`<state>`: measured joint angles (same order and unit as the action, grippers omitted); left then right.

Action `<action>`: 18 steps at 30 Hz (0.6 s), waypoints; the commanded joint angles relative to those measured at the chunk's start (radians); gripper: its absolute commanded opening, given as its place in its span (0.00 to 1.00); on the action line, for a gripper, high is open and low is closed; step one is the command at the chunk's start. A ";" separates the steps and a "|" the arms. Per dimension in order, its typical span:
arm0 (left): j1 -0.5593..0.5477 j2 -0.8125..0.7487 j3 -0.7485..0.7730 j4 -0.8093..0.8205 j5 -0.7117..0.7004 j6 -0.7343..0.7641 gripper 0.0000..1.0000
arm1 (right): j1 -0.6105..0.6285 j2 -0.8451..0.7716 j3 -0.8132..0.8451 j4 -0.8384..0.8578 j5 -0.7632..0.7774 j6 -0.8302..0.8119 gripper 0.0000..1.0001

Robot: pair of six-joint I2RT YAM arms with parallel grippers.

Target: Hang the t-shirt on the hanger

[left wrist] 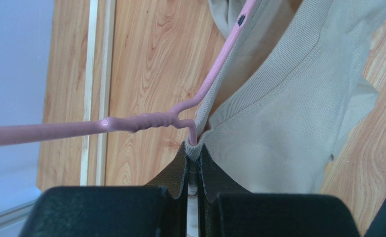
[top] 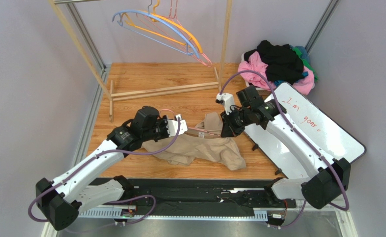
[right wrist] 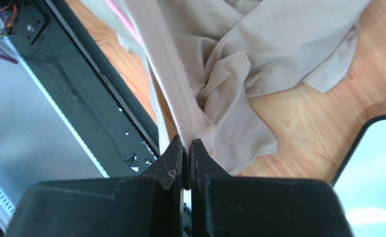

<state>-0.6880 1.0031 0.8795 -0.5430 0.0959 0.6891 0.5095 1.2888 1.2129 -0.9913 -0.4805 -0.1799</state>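
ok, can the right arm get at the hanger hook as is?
Probably not: right pincer is shut on the t-shirt collar, and the hanger hook sits beside the left pincer.

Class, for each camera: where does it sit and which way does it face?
Top external: above and behind, looking down on the table; left arm and right arm show.
Left wrist: on the left arm, past its left hand at hanger and t-shirt.
Right wrist: on the right arm, past its right hand at the t-shirt.
Shared: every view shows the t-shirt.
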 commanded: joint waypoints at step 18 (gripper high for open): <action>-0.031 0.069 0.107 0.018 0.059 -0.086 0.00 | 0.060 0.087 0.165 0.036 -0.162 -0.092 0.32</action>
<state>-0.7139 1.1007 0.9478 -0.5617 0.0929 0.6407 0.5625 1.3949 1.3354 -0.9874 -0.5850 -0.1932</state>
